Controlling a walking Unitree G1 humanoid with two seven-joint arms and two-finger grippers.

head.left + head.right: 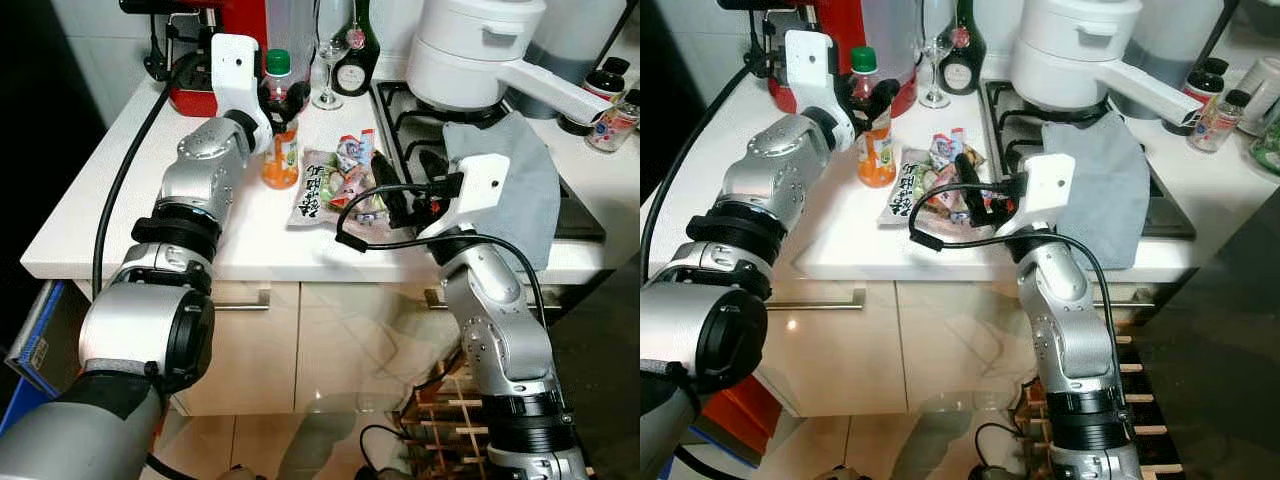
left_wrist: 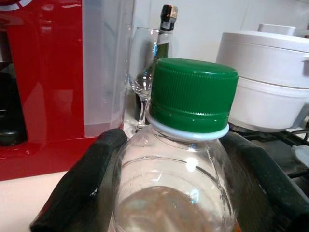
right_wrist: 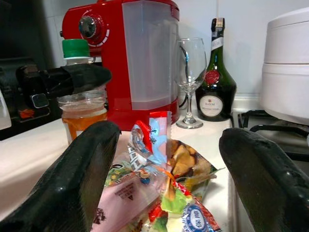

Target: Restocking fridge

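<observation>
A clear bottle of orange drink [image 1: 281,150] with a green cap [image 2: 193,94] stands on the white counter [image 1: 120,230]. My left gripper [image 1: 280,100] is shut on the bottle's shoulder, one black finger pressed on each side just below the cap. To the bottle's right lies a clear bag of mixed snacks [image 1: 335,185], flat on the counter. My right gripper [image 1: 405,175] hovers low at the bag's right end, open, its fingers [image 3: 82,169] spread wide with the bag [image 3: 159,183] showing between them.
A red coffee machine [image 1: 215,40], a wine glass [image 1: 328,70] and a dark bottle [image 1: 355,50] stand close behind the drink. A white pot [image 1: 480,50] sits on the stove, with a grey cloth [image 1: 510,170] beside my right arm. Cabinet drawers lie below the counter edge.
</observation>
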